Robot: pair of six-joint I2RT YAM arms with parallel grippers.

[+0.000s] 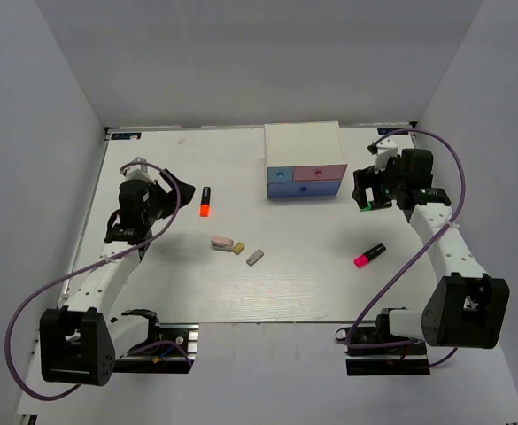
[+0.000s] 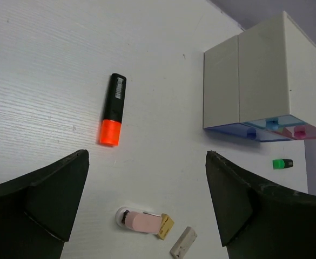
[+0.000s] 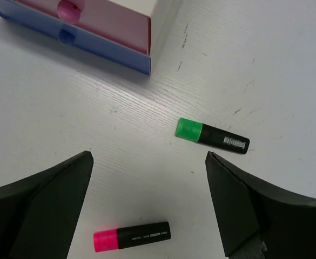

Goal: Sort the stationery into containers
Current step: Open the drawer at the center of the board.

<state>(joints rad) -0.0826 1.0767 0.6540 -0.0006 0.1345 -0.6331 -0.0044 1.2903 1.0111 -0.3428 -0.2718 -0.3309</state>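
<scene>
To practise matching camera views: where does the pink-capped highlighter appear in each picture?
Top external: the pink-capped highlighter lies right of centre.
Left wrist: not in it.
Right wrist: near the bottom edge, left of centre.
Shared landmark: the white drawer cabinet.

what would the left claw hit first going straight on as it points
The left claw likely meets bare table between the orange-capped highlighter and the pink stapler; depth is unclear.
</scene>
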